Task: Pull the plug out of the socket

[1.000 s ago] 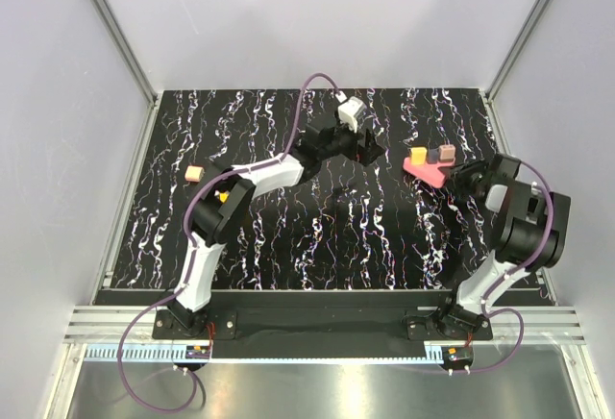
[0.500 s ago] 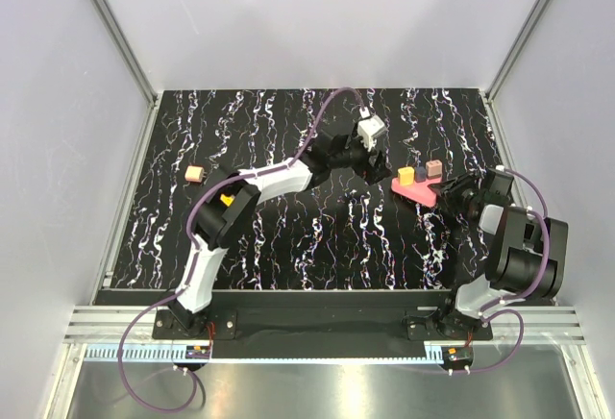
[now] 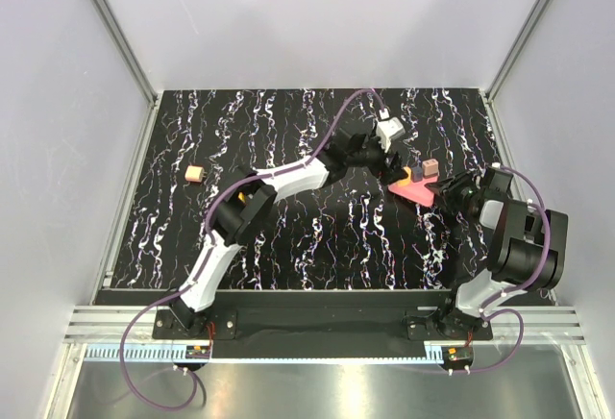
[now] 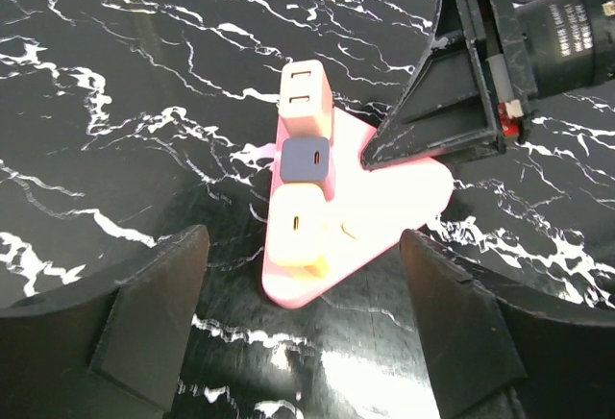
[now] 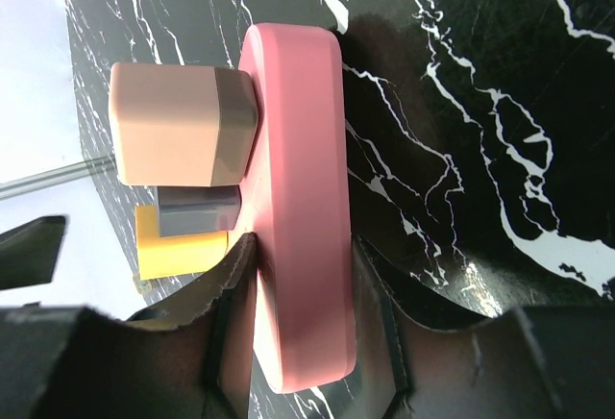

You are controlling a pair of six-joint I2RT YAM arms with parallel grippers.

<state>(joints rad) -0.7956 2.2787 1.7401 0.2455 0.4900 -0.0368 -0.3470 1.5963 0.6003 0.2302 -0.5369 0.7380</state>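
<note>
Left wrist view, left tool spread wide above socket, right tool clamping it

The desk is glossy black, stone-look with white veining, mirror-smooth. The pink socket and its plugs are smooth matt plastic. The left end effector is matt black plastic.

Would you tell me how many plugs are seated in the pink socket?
3, in one row, left wrist view: pink plug farthest, grey plug middle, yellow plug nearest; none apparently hidden.
</note>
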